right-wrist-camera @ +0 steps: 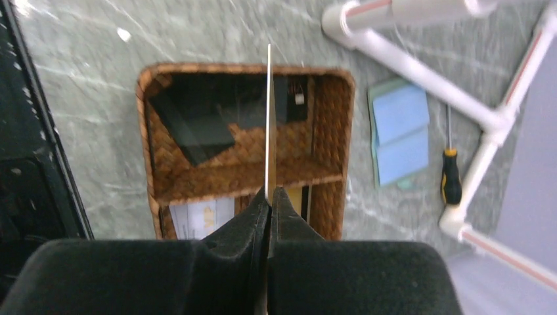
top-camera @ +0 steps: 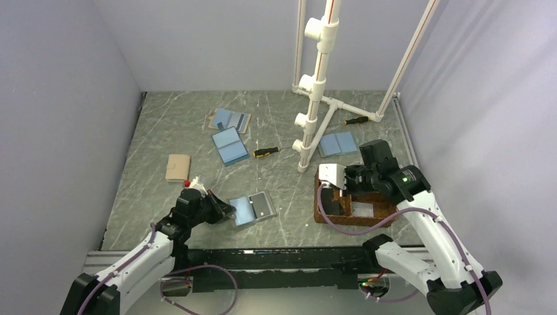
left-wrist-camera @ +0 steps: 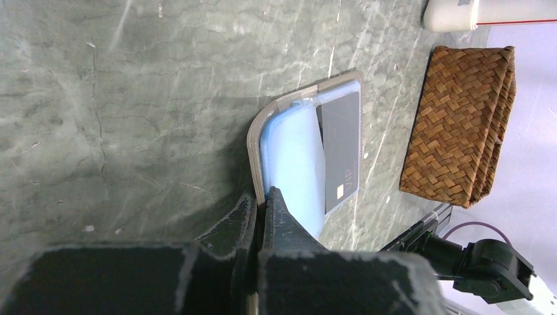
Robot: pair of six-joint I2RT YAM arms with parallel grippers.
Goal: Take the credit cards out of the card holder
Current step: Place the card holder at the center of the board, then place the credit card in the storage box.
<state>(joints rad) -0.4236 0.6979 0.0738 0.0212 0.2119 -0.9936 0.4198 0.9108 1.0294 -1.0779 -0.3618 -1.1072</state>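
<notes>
The open card holder [top-camera: 251, 209] lies on the table, light blue inside with a tan edge. A dark credit card [top-camera: 264, 205] sits in its right leaf. My left gripper [top-camera: 223, 211] is shut on the holder's left edge; in the left wrist view the gripper [left-wrist-camera: 266, 195] pinches the tan rim of the holder [left-wrist-camera: 292, 147] beside the dark card [left-wrist-camera: 341, 147]. My right gripper [top-camera: 343, 178] is shut on a white card [top-camera: 332, 175] above the wicker tray [top-camera: 323, 213]. In the right wrist view the gripper [right-wrist-camera: 269, 191] holds that card [right-wrist-camera: 268, 111] edge-on.
The wicker tray [right-wrist-camera: 332, 125] holds dark cards [right-wrist-camera: 197, 128] in its left compartment and a white card [right-wrist-camera: 200, 216] in its right one. Other holders [top-camera: 230, 146] [top-camera: 230, 120] [top-camera: 338, 144] [top-camera: 177, 167], two screwdrivers [top-camera: 265, 152] [top-camera: 355, 121] and a white pipe frame [top-camera: 315, 98] stand behind.
</notes>
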